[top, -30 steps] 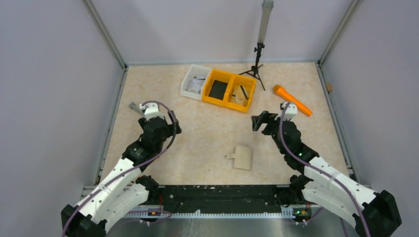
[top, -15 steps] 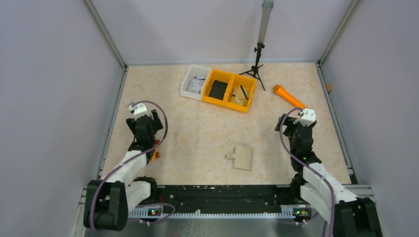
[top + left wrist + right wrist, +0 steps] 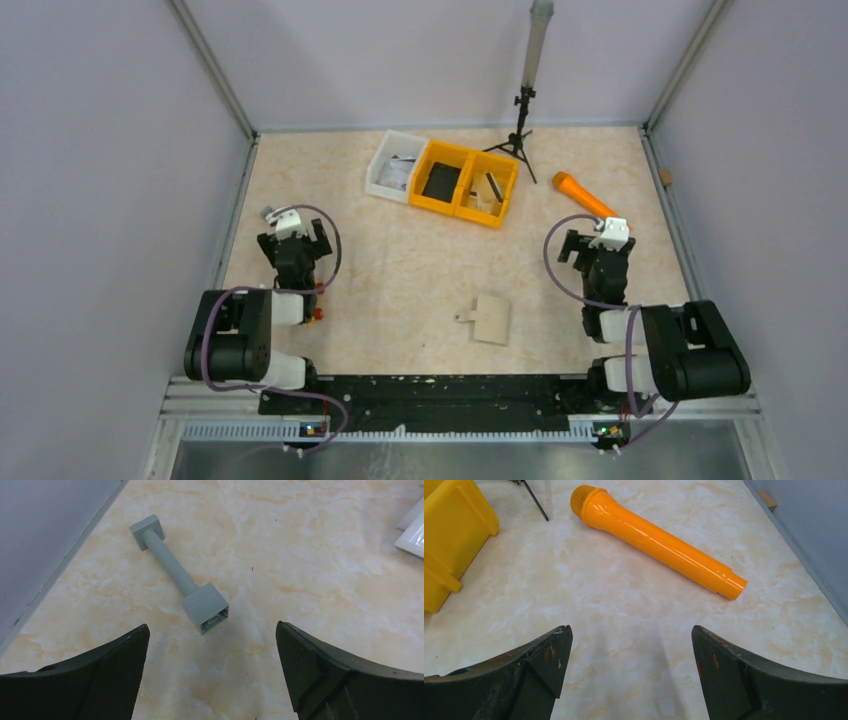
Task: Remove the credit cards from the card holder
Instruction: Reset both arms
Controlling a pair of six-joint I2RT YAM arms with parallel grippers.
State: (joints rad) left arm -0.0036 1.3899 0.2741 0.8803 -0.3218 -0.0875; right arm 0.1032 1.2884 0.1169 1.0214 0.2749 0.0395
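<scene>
On the left of the top view, the left arm has folded back toward its base. A second ago it reached farther out over the tabletop. The left gripper is spread wide and holds nothing. A grey peg lies just in front of it.

In the lower middle of the top view lies the card holder, tan side up. It has not moved. It is well apart from both arms, and nothing touches it. A small bit sticks out at its left edge. I cannot tell if that is a card.

In the upper middle sit a white bin and yellow bins.

On the right, the right arm has folded back too. The right gripper is spread wide and empty, near an orange toy microphone.

I think both arms are going to rest, so no one is working on the card holder now.
</scene>
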